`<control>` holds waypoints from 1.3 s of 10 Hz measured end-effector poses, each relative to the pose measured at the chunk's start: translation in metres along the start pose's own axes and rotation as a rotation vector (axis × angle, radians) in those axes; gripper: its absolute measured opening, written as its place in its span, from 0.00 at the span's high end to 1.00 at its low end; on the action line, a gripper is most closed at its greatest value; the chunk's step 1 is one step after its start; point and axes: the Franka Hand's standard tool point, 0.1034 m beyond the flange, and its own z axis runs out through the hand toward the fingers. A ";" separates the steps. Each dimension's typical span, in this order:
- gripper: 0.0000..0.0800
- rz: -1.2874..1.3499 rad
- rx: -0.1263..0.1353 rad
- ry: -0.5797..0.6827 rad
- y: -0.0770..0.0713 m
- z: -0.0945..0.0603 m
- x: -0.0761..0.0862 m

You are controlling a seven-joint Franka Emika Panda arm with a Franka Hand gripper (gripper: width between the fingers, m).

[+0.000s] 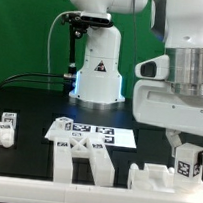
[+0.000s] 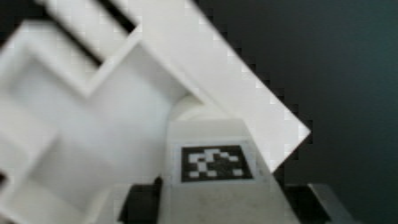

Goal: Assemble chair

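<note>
White plastic chair parts [image 1: 98, 166], blocky, smooth, square-tagged.

A robotics lab, shown by the marker board [image 1: 91, 134] on a black table [image 1: 25, 161].

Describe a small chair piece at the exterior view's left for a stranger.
Start at the marker board in the middle of the black table. Move to the exterior view's left: a small chunky white tagged piece sits by another small one there, far smaller than the forked piece before the board.
</note>
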 end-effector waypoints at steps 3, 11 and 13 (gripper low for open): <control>0.64 0.284 0.030 -0.037 -0.001 0.001 -0.001; 0.21 -0.563 -0.014 -0.019 -0.002 -0.003 0.003; 0.19 -0.877 -0.038 -0.003 -0.001 -0.004 0.007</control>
